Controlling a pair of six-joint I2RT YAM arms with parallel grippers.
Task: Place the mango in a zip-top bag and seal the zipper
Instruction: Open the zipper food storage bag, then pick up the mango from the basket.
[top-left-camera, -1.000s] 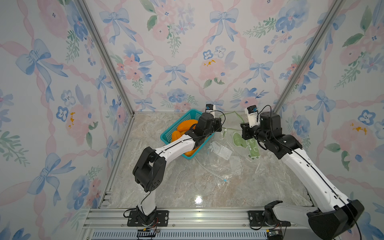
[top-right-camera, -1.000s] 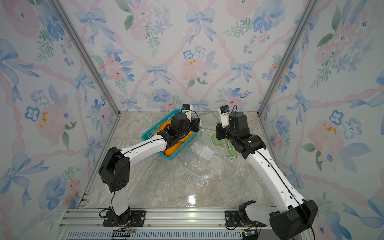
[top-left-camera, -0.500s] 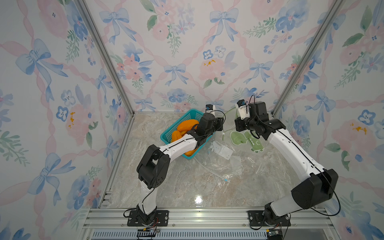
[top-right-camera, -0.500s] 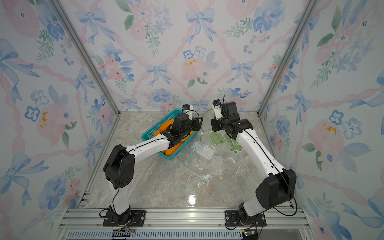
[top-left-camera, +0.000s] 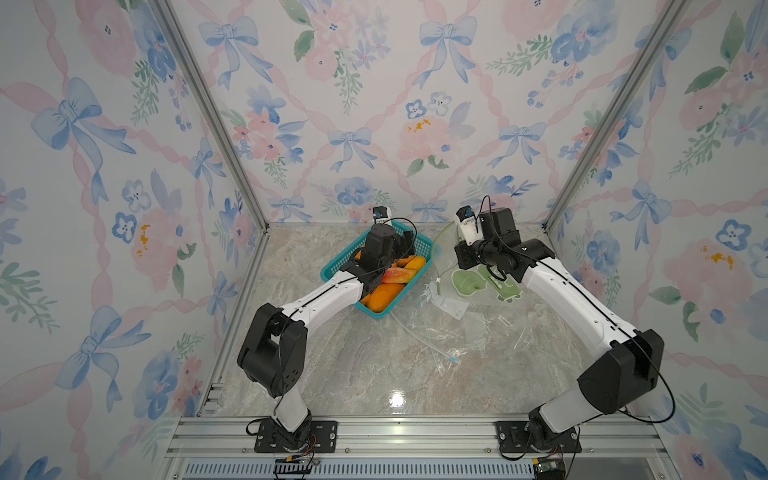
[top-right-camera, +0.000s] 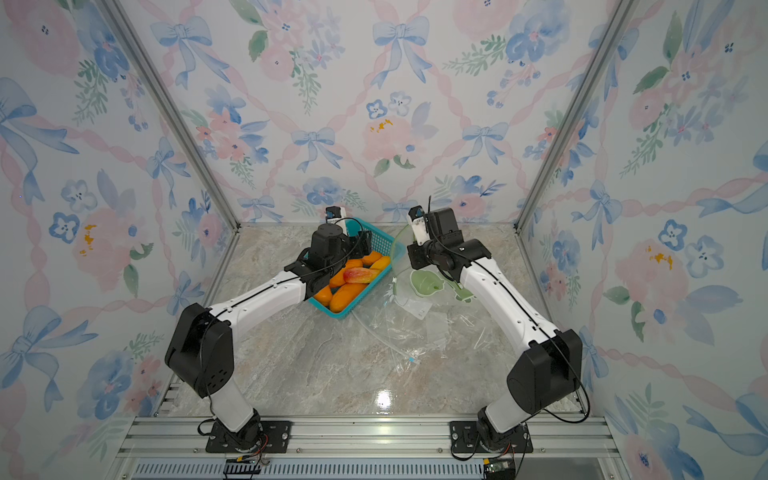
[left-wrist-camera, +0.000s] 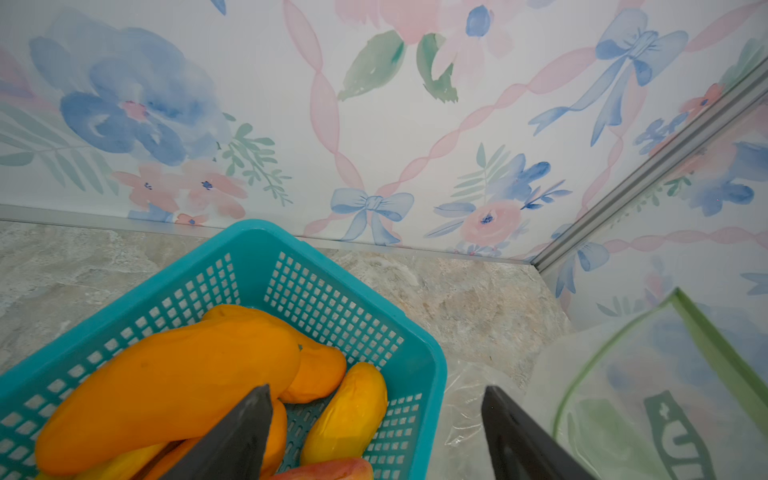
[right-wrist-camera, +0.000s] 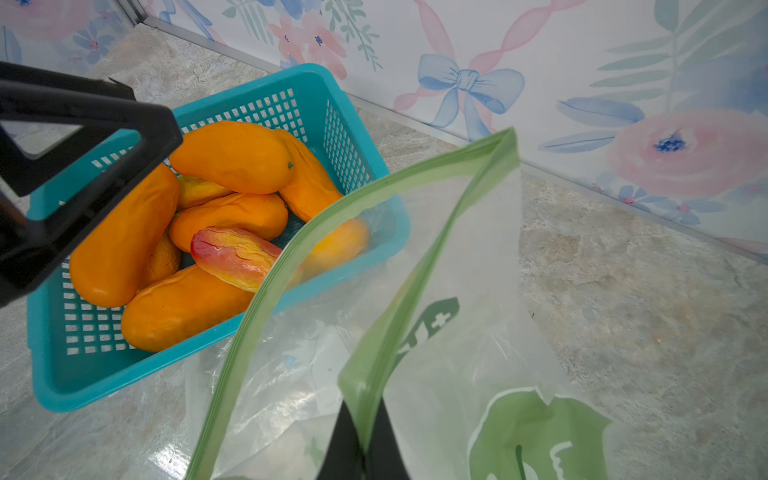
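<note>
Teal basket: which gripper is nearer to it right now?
Left. The left gripper hangs open over the mangoes in the basket; the right gripper is beside the basket, shut on the zip-top bag.

Moulded teal plastic basket (right-wrist-camera: 83, 382), lattice walls, dull sheen. Orange mangoes (right-wrist-camera: 232, 156): smooth satin skin; red-yellow mango (right-wrist-camera: 237, 253) wrinkled, glossier. Clear zip-top bag (right-wrist-camera: 469, 266): thin plastic film, crinkled, shiny. Marble-look tabletop (top-left-camera: 353, 374) polished, glare spot. My left gripper (left-wrist-camera: 376, 387): matt black plastic. Brushed metal base rails (top-left-camera: 395, 432). Matt floral-print walls (top-left-camera: 374, 83).
</note>
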